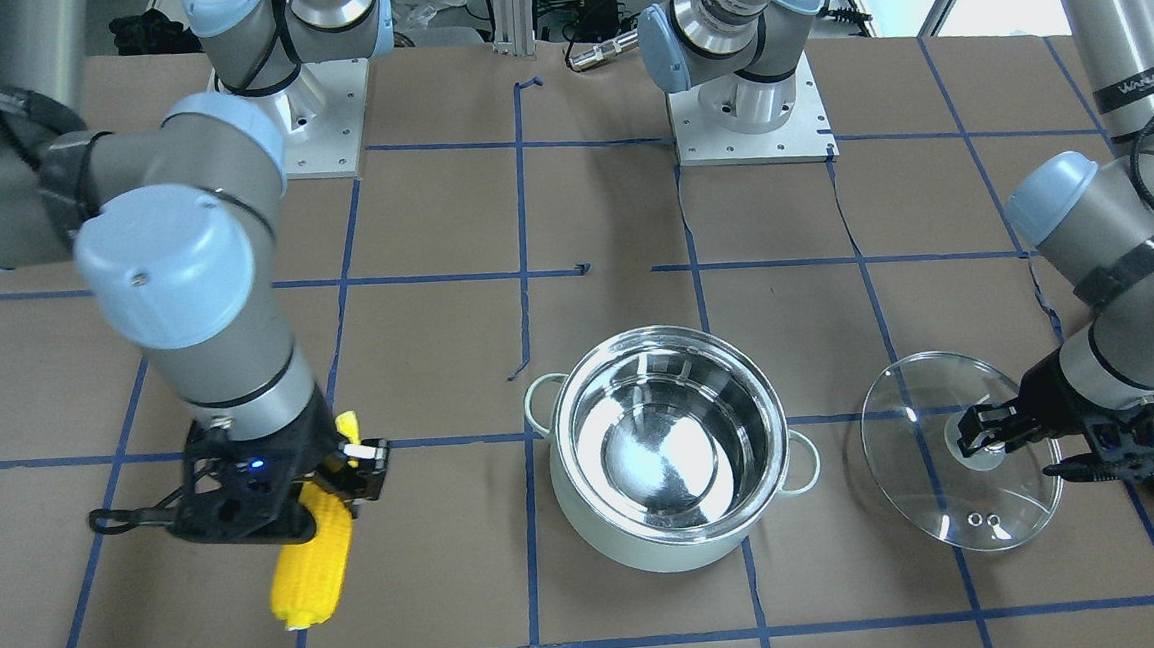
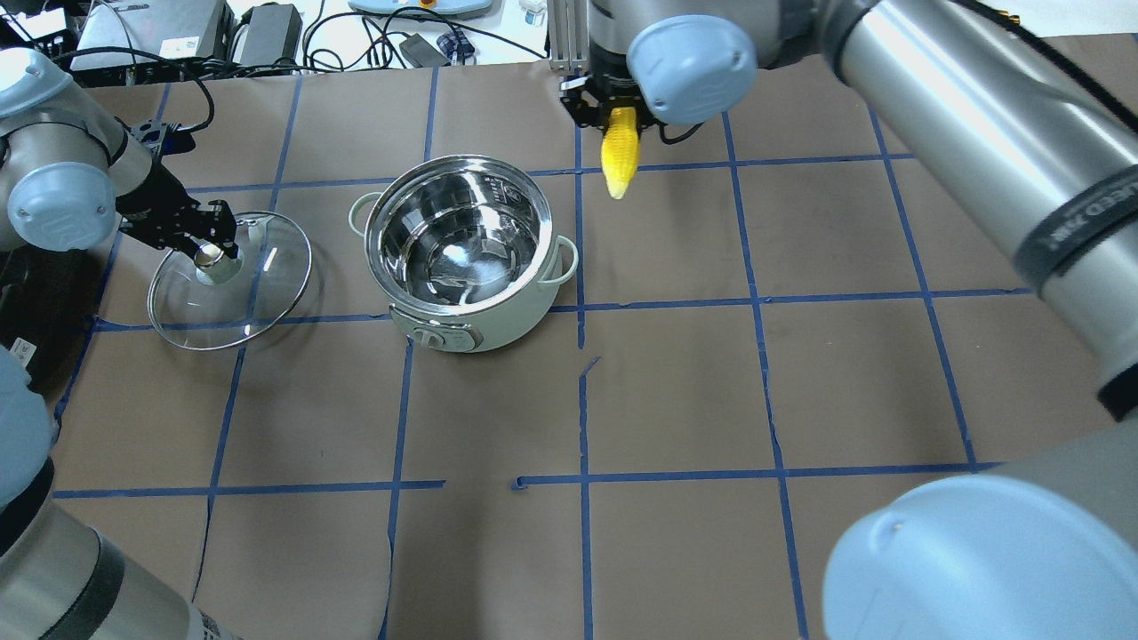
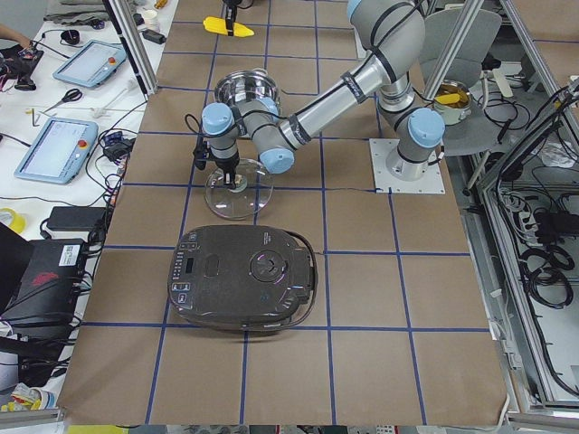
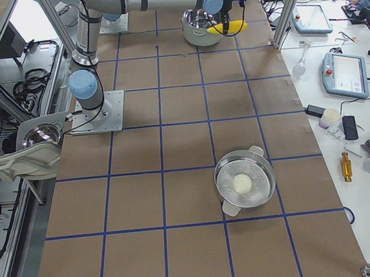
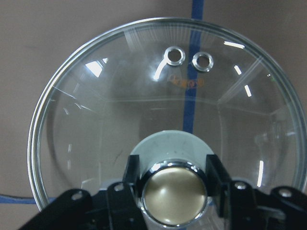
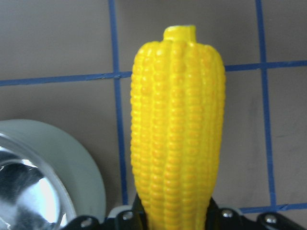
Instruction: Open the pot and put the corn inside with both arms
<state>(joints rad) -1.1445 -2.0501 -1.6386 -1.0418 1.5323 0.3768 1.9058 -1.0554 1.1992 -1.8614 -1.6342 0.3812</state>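
Finding: the corn hangs clear of the worktop, to the right of the open pot and apart from it. The right pincer pinches it near its middle.

Risk: even a grip near the middle could let the smooth cob pivot or slip. If it enters crosswise, it may catch on the rim and shove the pot.

Orientation: the long axis lies roughly level, blunt stalk end toward the far side.

The left pincer pinches the knob of the lid, left of the pot.
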